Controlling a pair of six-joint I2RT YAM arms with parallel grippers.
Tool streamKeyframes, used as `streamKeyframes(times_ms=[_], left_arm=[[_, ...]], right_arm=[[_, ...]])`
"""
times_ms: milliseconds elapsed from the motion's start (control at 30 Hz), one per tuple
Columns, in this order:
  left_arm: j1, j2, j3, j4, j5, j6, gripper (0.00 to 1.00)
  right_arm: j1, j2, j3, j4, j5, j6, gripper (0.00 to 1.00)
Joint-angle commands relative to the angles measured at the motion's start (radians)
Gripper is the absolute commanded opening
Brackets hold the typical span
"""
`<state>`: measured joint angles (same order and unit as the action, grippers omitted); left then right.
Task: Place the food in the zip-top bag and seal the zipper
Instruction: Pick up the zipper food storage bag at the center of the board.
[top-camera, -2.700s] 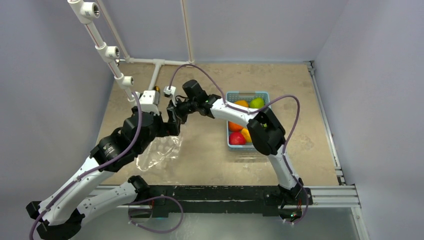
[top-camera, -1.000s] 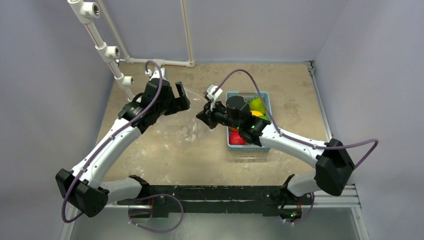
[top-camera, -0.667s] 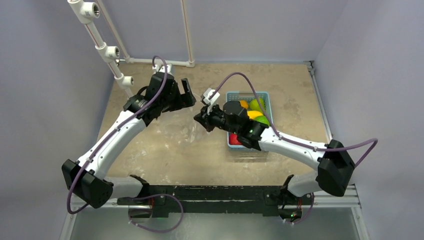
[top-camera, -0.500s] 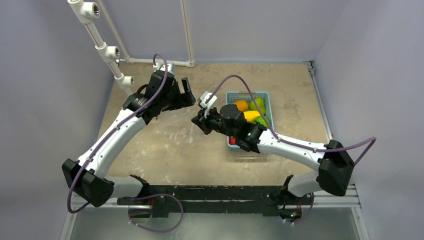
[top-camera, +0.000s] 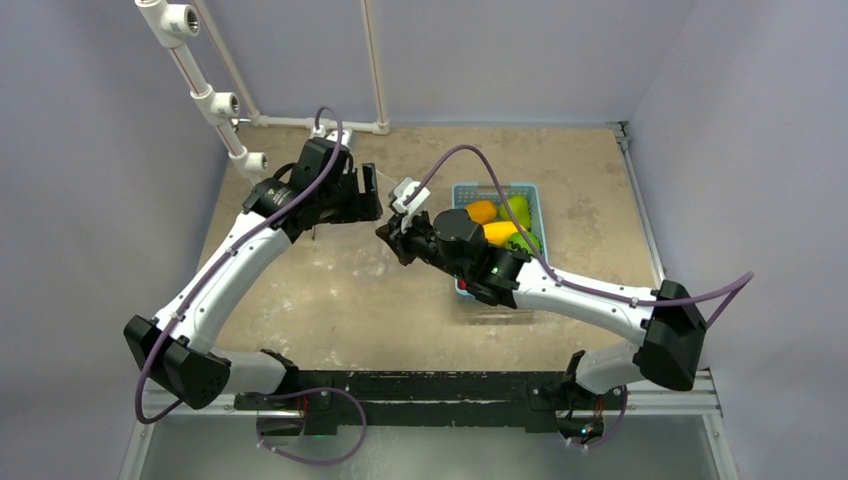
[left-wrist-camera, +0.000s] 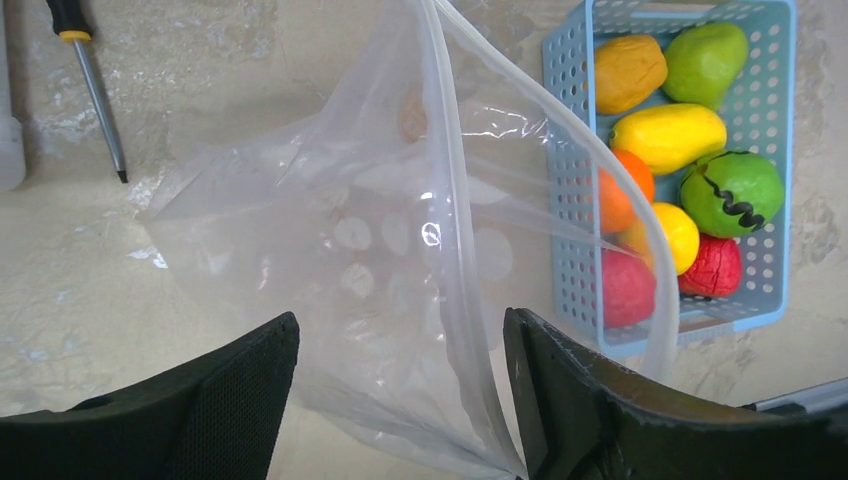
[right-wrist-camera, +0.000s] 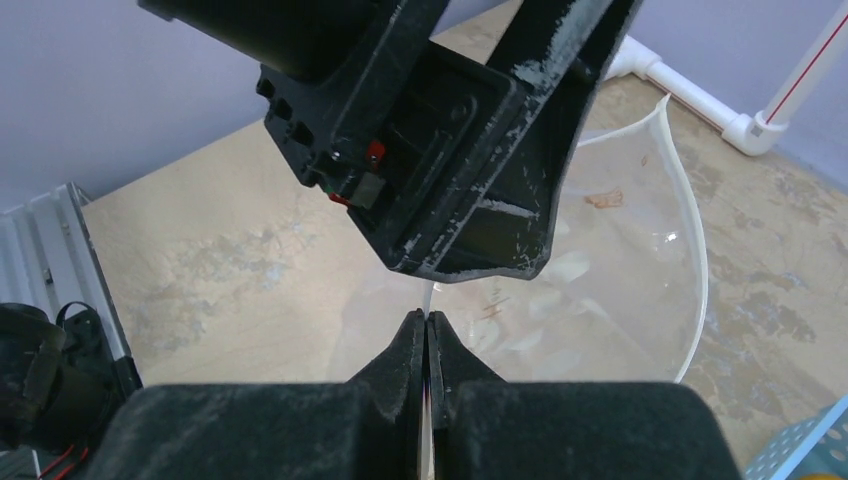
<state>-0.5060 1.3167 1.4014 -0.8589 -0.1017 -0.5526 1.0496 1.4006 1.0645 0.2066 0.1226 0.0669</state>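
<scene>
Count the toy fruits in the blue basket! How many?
8, all in the blue basket: brown-orange one and green one at one end, then long yellow one, orange one, striped green one, small yellow one, bumpy red one, smooth red one. More could hide underneath.

2.7 s back: left arm folded low at 8 o'clock, zip-top bag (left-wrist-camera: 340, 250) slumped on the table beside it. Now both arms reach out and the bag hangs between them at centre. Last 1 s: right gripper (top-camera: 388, 236) slid toward 9 o'clock, carrying the pinched zipper (left-wrist-camera: 452, 210). Its arm now covers more of the basket (top-camera: 531, 196). Left gripper (top-camera: 366, 200) jaws narrowed.
</scene>
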Motion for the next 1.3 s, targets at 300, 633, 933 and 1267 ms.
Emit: streamKeyframes(times_ms=[300,633,933,1267], left_arm=[[0.004,0.03,0.099,-0.085,-0.022,0.097,0.41],[0.004,0.016,0.08,-0.104,-0.075,0.124,0.0],[0.004,0.004,0.07,-0.121,-0.163,0.162,0.0],[0.004,-0.005,0.059,-0.116,-0.185,0.18,0.0]], right_arm=[[0.081,0.046,0.117,-0.041,0.161,-0.017,0.0],[0.082,0.062,0.137,-0.063,0.143,0.017,0.18],[0.082,0.022,0.228,-0.18,0.118,0.107,0.5],[0.08,0.113,0.439,-0.398,0.308,0.215,0.55]])
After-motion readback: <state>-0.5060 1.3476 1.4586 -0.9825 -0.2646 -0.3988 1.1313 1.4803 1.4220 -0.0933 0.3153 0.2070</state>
